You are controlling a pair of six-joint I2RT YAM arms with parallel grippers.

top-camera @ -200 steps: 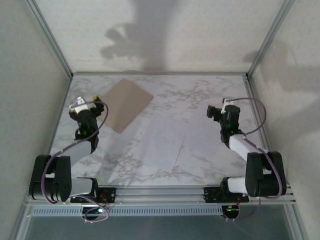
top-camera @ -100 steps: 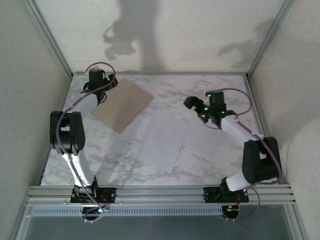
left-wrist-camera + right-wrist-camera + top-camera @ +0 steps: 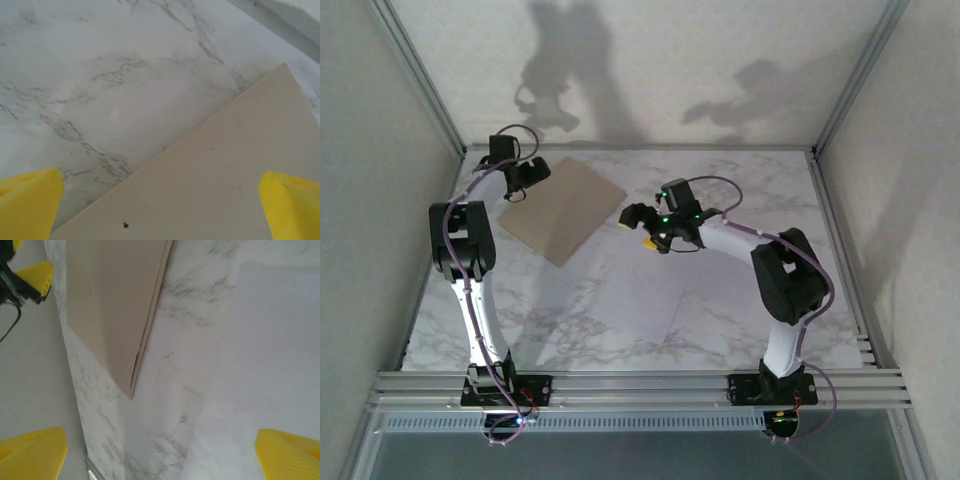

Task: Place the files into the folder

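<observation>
Marble tabletop [image 3: 740, 190]. Folder [image 3: 563, 208]: tan, closed, flat, far left. Files [image 3: 645, 285]: white sheets, flat at centre, apart from folder. Left hand [image 3: 527, 178]: wide open, empty, over folder's far-left edge. Right hand [image 3: 636, 233]: wide open, empty, beside folder's right corner.

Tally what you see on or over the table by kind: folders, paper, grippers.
folder: 1
paper pile: 1, sheets too flat to count apart
grippers: 2, the left gripper and right gripper, both open
total: 4
</observation>
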